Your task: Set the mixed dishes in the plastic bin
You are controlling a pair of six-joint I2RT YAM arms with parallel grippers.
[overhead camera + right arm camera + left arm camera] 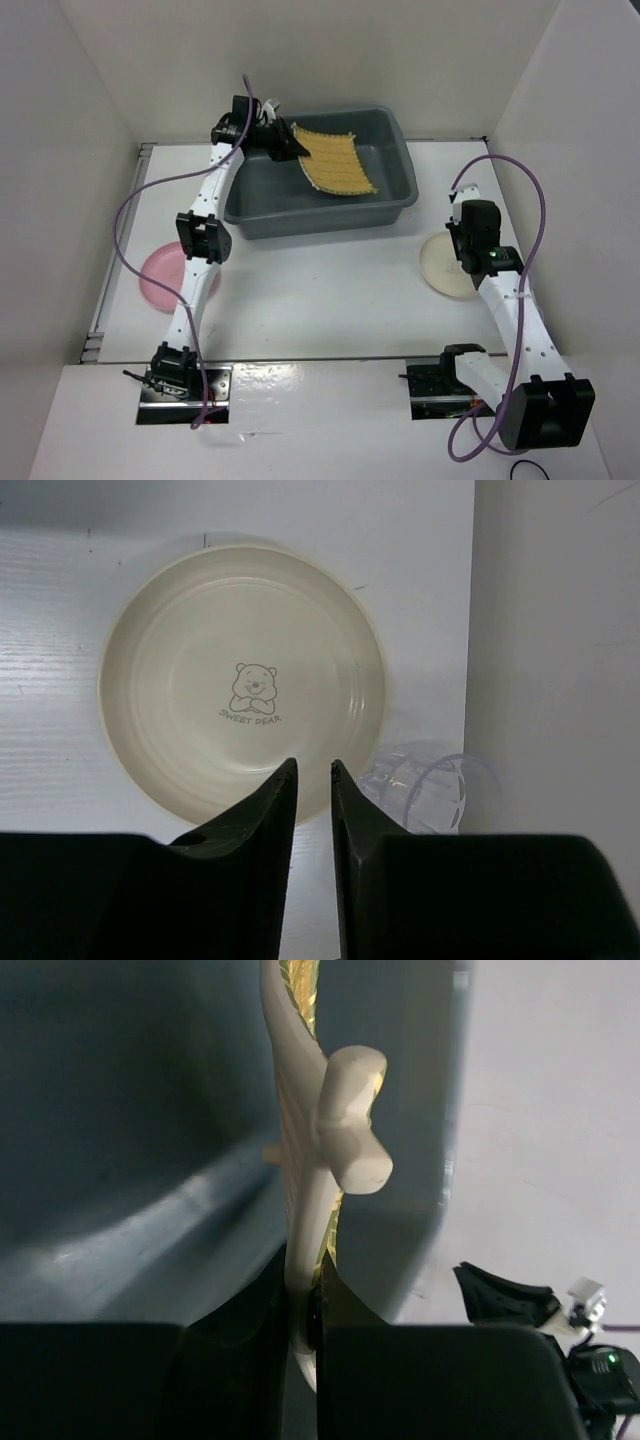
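1. The yellow woven placemat [338, 160] is inside the outline of the plastic bin [320, 218], tilted, with its near-left edge raised. I cannot tell whether its low edge touches the bin floor.
2. The left claw [298, 150] is clamped tight on the raised edge. In the left wrist view the placemat [300, 1190] is edge-on and pinched between the two dark fingers [345, 1310].
3. Left arm pose: it is stretched far forward from its base, with its elbow above the pink plate [160, 278] and its wrist over the bin's far-left corner.
4. The pink plate lies flat on the white worktop [330, 290], left of the bin and apart from it.
5. The cream-white plate [443, 268] lies flat on the worktop, right of the bin. A bear print shows at its centre [250, 690].
6. Right arm pose: it is reaching forward, with its wrist angled down over the plate's far part.
7. The right claw [313, 772] has only a narrow slit between its fingers and grips nothing.
8. A clear plastic object [432, 790] sits just beside that plate's rim.
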